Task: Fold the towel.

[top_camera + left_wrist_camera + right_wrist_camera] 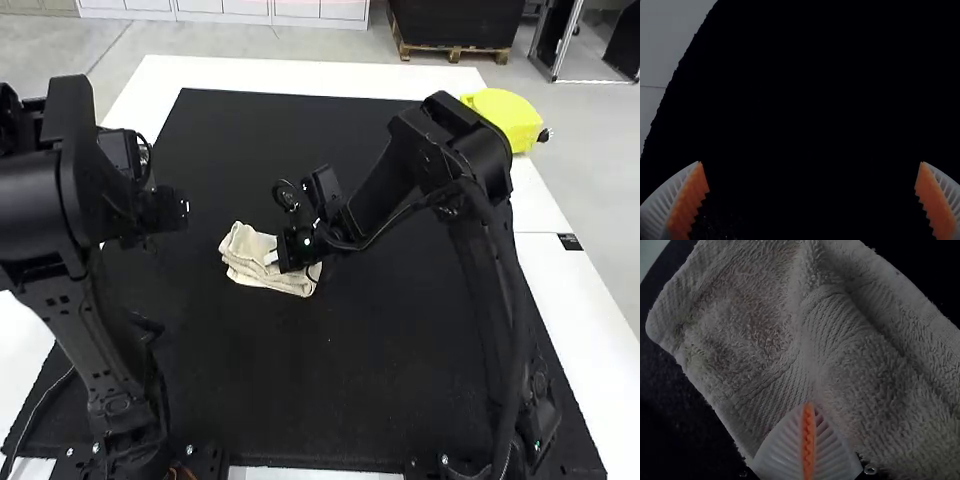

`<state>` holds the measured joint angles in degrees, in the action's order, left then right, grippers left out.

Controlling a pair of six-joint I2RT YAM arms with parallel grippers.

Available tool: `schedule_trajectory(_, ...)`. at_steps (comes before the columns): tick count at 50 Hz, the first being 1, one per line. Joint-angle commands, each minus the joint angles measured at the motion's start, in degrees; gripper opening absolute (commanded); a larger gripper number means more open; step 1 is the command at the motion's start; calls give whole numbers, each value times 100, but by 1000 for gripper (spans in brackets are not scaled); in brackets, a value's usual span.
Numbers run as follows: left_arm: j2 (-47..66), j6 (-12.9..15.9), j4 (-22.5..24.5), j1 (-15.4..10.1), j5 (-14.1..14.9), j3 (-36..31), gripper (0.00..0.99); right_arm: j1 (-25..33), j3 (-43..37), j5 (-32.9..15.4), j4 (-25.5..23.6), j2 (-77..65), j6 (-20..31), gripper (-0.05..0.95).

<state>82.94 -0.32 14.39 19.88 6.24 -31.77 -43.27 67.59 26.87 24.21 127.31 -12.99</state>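
Cream terry cloth lies beneath the tips of the right pincer (270, 258): it is the towel (243, 247), folded into a small, uneven packet of several layers. One end reaches out to the left of that pincer and slightly farther from the robot; the other end sticks out on its near right side, the stacked edges showing between the two. Seen from the wrist, the right pincer (809, 440) has its ribbed white fingers together, orange pads (807, 432) meeting, right over the cloth — whether a bit of towel is caught between the tips, I cannot tell. A raised crease runs away from those tips, with ribbed woven bands on both sides of it.

The left pincer (167, 210) hangs well apart from the towel, off to its left. Its fingers (682, 205) are spread wide, with nothing between them, over the black mat (260, 380). That mat lies under the towel too, on the white surface (585, 300). Beyond the right pincer, at the surface's far right corner — a bright yellow object (505, 112).
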Motion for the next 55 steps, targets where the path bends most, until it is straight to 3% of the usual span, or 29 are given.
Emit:
schedule_trajectory(1, -146, -39, -86, -19, 97, -462, 969, 55, 325, 29, -206, -672, -362, -26)
schedule_trajectory(12, -225, -232, -683, -344, 97, -1341, 969, 231, 852, 29, -1181, -1841, -335, -26)
schedule_trajectory(28, -761, -425, -1817, -1320, 53, -2791, 969, 1119, 1784, -191, -2482, -3687, -353, -8)
schedule_trajectory(34, -1131, -425, -2186, -1707, -35, -3195, 969, 1655, 1854, -244, -2728, -4513, -353, 277)
schedule_trajectory(38, -1456, -425, -2318, -1944, -185, -3389, 969, 2068, 1845, -297, -2869, -5110, -362, 536)
schedule_trajectory(41, -1737, -425, -2345, -2085, -308, -3468, 969, 2358, 1810, -314, -3001, -5532, -353, 736)
schedule_trajectory(45, -2106, -522, -2424, -2146, -343, -3503, 969, 2762, 1643, -393, -3212, -6148, -274, 905)
schedule_trajectory(53, -2976, -742, -2432, -2181, -369, -3397, 969, 3448, 1001, -411, -3168, -7492, -10, 910)
schedule_trajectory(55, -3257, -733, -2327, -2208, -554, -3353, 969, 3606, 799, -446, -3097, -7853, 34, 910)
